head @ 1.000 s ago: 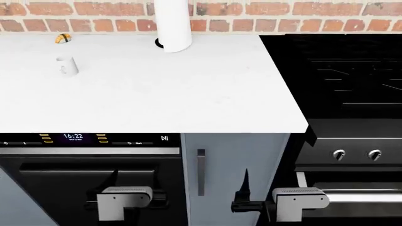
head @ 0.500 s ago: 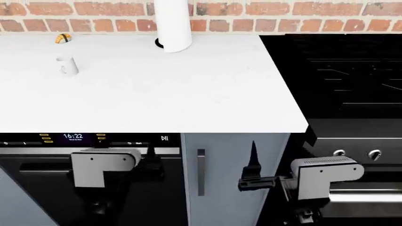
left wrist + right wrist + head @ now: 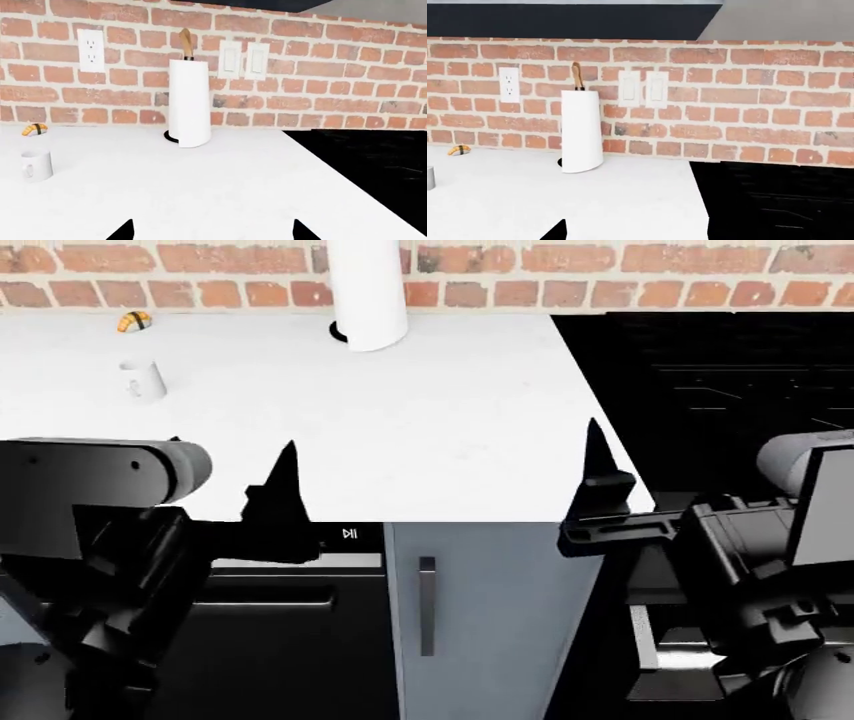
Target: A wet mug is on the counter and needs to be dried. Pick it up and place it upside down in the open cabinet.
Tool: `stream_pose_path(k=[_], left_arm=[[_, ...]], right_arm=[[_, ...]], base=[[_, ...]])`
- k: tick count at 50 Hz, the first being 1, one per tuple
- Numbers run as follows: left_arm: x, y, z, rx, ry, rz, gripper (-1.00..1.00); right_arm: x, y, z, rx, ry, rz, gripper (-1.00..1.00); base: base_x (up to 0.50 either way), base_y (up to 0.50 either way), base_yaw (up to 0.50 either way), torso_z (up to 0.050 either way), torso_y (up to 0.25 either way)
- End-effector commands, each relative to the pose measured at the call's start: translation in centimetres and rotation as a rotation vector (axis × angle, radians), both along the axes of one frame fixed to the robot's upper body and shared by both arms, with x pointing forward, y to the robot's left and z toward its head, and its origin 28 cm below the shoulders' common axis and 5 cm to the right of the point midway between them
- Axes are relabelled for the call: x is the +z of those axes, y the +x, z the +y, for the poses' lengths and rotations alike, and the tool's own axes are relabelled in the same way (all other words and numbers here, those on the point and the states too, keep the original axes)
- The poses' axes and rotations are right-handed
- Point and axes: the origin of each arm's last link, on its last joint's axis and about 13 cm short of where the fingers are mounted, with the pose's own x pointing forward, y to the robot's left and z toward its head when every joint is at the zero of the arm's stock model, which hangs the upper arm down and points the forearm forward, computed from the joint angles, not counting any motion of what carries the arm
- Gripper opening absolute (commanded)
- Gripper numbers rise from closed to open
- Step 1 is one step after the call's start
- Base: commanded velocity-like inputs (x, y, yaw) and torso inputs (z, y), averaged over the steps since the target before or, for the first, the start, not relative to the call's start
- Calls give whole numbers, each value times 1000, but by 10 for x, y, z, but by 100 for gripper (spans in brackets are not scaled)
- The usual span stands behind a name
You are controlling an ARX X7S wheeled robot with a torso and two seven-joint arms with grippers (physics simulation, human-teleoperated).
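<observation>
Reach not yet begun: both arms raised at the counter's near edge, mug untouched.

The small glossy white cylindrical mug (image 3: 142, 379) with its loop handle stands upright toward the back left of the broad white speckled counter (image 3: 400, 430), near a small orange-and-black object (image 3: 132, 322) and well apart from the tall white paper-towel roll (image 3: 368, 295). The left gripper (image 3: 227, 490) shows its jaws apart and empty; so does the right gripper (image 3: 637, 230). The approach seems the step in hand. Next, I judge, the left arm must travel forward and leftward to straddle the mug.
</observation>
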Motion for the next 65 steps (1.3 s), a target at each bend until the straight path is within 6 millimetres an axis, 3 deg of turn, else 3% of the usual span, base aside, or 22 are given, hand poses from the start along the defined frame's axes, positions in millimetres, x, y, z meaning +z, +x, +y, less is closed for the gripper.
stream_pose_path(k=[1,21,29,65], left_arm=[[45,-32,10,-9,84,-75,100],[86,-46,24,40,113,-132,100],[89,-40,28,41,104,-119,100],[87,-36,31,57,91,-116,100]], right_arm=[[35,-26,-6,-14,-115,-87,100],[69,-36,-17,-49,-138,-113,100],[77,-37,-18,-52,-121,-116,100],[75,-33,-16,-18,-133,-109,100]], base=[[0,0,0,0,0],[4,87,0,0,0],[68,375,0,0,0],[161,483,0,0,0]])
